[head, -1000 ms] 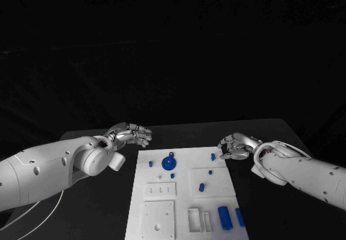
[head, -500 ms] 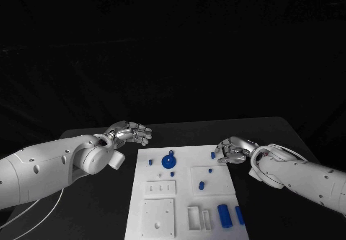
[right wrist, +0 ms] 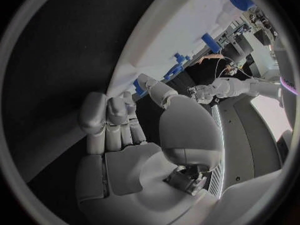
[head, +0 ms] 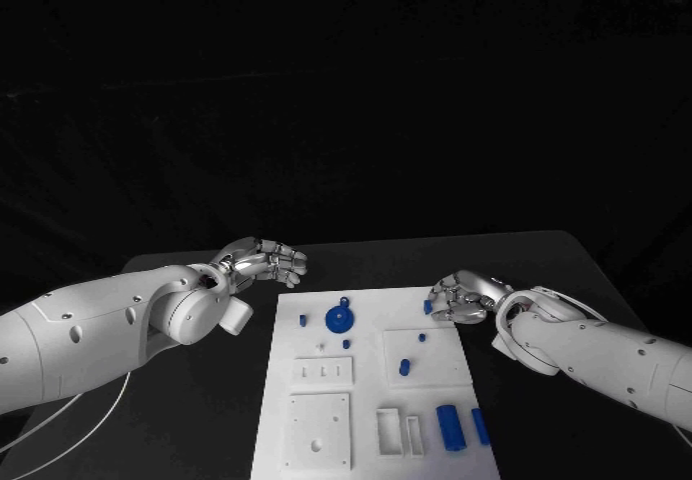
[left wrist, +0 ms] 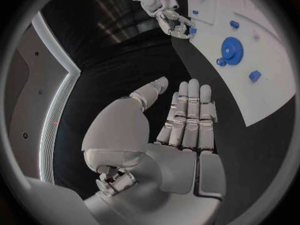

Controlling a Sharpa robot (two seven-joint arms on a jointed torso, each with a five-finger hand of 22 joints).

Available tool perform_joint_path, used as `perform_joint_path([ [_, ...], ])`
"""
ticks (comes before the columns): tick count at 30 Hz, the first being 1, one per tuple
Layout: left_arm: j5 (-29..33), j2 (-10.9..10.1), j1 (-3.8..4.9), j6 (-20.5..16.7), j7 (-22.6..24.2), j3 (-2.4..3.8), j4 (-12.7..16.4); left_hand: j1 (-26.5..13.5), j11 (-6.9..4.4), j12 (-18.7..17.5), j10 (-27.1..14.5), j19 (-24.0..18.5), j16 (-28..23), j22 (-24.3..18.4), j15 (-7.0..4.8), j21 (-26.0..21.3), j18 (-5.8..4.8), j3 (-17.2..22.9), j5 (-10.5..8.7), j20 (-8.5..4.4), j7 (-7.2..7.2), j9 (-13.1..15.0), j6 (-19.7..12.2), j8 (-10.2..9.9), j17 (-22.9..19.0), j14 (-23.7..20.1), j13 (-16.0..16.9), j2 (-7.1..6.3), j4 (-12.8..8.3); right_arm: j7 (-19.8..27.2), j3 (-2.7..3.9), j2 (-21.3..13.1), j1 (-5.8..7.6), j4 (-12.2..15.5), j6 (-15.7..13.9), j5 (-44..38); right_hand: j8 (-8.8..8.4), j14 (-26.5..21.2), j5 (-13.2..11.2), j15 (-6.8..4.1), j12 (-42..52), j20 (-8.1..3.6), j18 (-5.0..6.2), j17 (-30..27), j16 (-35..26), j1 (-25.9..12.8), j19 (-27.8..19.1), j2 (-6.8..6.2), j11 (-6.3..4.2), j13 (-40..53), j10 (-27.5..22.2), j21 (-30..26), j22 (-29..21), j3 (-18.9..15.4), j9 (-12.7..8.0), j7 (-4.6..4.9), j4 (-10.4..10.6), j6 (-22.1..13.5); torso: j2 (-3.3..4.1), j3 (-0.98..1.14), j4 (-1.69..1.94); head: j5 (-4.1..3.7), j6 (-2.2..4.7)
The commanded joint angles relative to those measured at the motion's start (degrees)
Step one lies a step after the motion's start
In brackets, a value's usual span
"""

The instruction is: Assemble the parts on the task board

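The white task board lies mid-table. At its far end a blue gear sits in it, with small blue pegs around it, and two blue cylinders lie at the near right. My right hand is at the far right corner, fingers curled, its fingertips against a small blue peg that stands there. The left wrist view shows that peg at the right hand's fingertips; whether it is pinched is unclear. My left hand hovers off the far left corner, its fingers straight and holding nothing.
The board has raised white blocks with slots and holes at its near half. Black table surrounds it on all sides. A white cable hangs under my left arm.
My right hand has moved left onto the board's far right corner, up to the small blue peg. The left hand has barely moved.
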Motion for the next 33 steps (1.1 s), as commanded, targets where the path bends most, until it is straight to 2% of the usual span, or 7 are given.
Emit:
perform_joint_path([
  [1,-0.57,-0.04,0.02,1.18,0.84,0.04,0.17,-0.16,-0.04,-0.40,0.46,-0.30,0.23,1.12,0.00,0.35,0.97,0.06,0.29,-0.04,0.28,0.09,0.20,-0.37,-0.06,-0.57,0.07,0.33,-0.20,-0.68,-0.12,0.11,-0.34,-0.24,-2.24,0.24,-0.06,0.22,-0.36,0.17,-0.01,0.09,8.97,0.09,-0.41,0.05,-0.17,0.41,0.39,-0.06,0.05,-0.34,-0.06,0.60,-0.01,0.45,0.25,0.32,0.04,-0.05,0.12,0.00,-0.12],
  [8,-0.58,-0.23,0.02,1.07,0.81,0.06,0.32,-0.17,-0.04,-0.41,0.46,-0.31,0.23,1.12,0.01,0.35,0.96,0.06,0.29,-0.03,0.28,0.10,0.20,-0.37,-0.06,-0.57,0.07,0.36,-0.19,-0.58,-0.23,0.31,-0.54,-0.18,-1.46,0.29,0.09,0.26,-0.75,0.10,0.04,0.09,8.97,0.16,-0.46,0.08,-0.13,0.41,0.32,-0.07,0.11,-0.30,-0.04,1.02,0.00,0.37,0.48,0.63,0.03,-0.09,-0.05,0.23,-0.36],
  [12,-0.59,-0.40,0.02,1.10,0.71,0.07,0.47,-0.17,-0.04,-0.42,0.47,-0.31,0.23,1.12,0.01,0.35,0.96,0.07,0.29,-0.03,0.28,0.11,0.21,-0.38,-0.06,-0.57,0.08,0.38,-0.20,-0.41,-0.30,0.30,-0.54,-0.13,-0.48,0.29,0.30,0.28,-0.91,0.01,0.09,0.10,8.97,0.22,-0.49,0.17,-0.12,0.44,0.22,-0.07,0.18,-0.25,-0.01,1.23,0.06,0.27,0.48,1.03,0.00,-0.06,-0.04,0.20,-0.56],
  [15,-0.59,-0.48,0.03,1.07,0.67,0.07,0.49,-0.19,-0.04,-0.43,0.47,-0.31,0.23,1.12,0.01,0.35,0.96,0.06,0.29,-0.03,0.28,0.11,0.21,-0.38,-0.06,-0.58,0.08,0.38,-0.20,-0.40,-0.36,0.35,-0.60,-0.24,0.34,0.29,0.36,0.29,-0.92,-0.02,0.09,0.12,8.97,0.24,-0.50,0.11,-0.12,0.40,0.19,-0.07,0.19,-0.22,0.01,1.21,0.07,0.24,0.46,1.14,0.01,-0.13,0.00,0.11,-0.65],
  [18,-0.59,-0.55,0.03,1.19,0.56,0.08,0.50,-0.23,-0.03,-0.45,0.47,-0.32,0.23,1.12,0.02,0.36,0.95,0.04,0.28,-0.02,0.29,0.12,0.20,-0.39,-0.07,-0.58,0.09,0.37,-0.18,-0.36,-0.37,0.36,-0.64,-0.26,0.59,0.29,0.44,0.29,-0.79,-0.06,0.09,0.15,8.97,0.28,-0.53,-0.13,-0.15,0.37,0.15,-0.08,0.17,-0.19,0.04,1.03,0.09,0.19,0.44,1.29,-0.04,-0.10,-0.05,0.29,-0.74],
  [33,-0.59,-0.70,0.03,1.31,0.48,0.08,0.48,-0.28,-0.03,-0.50,0.48,-0.33,0.23,1.12,0.02,0.37,0.95,0.02,0.25,-0.02,0.29,0.16,0.19,-0.42,-0.08,-0.58,0.11,0.36,-0.20,0.10,-0.39,0.52,-0.85,0.25,0.15,0.30,0.69,0.29,-0.70,-0.19,0.07,0.17,8.97,0.36,-0.62,-0.12,-0.25,0.42,0.01,-0.10,0.12,-0.14,0.10,0.85,0.16,0.04,0.00,1.75,-0.07,-0.09,-0.02,0.29,-0.90],
])
